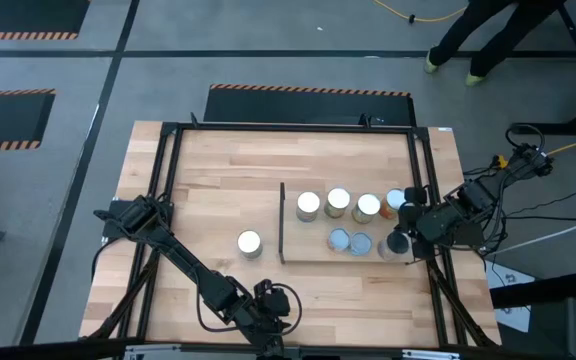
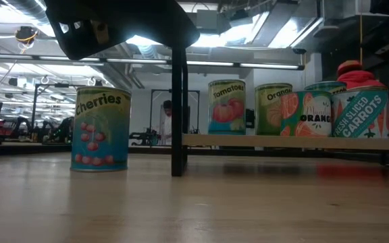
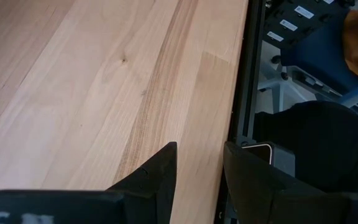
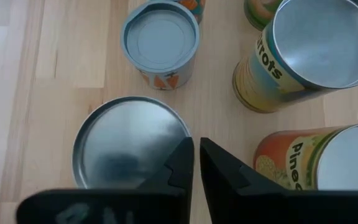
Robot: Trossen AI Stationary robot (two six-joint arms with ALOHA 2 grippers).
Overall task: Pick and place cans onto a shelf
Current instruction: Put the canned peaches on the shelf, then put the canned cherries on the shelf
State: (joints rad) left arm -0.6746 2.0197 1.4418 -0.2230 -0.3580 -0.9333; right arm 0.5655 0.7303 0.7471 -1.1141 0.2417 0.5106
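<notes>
One can (image 1: pixel 250 242) is seen off the shelf (image 1: pixel 313 252), on the table (image 1: pixel 208 170) at the shelf's 9 o'clock, beyond the dark upright panel (image 1: pixel 282 222). The other cans (image 1: pixel 339 202) stand on the shelf; placement is judged nearly done, one left. The right gripper (image 4: pixel 195 163) hangs over a silver can top (image 4: pixel 129 140) at the shelf's 3 o'clock end, fingers nearly together, nothing held. The left gripper (image 3: pixel 199 168) waits at the table's 6 o'clock edge, spread, empty.
</notes>
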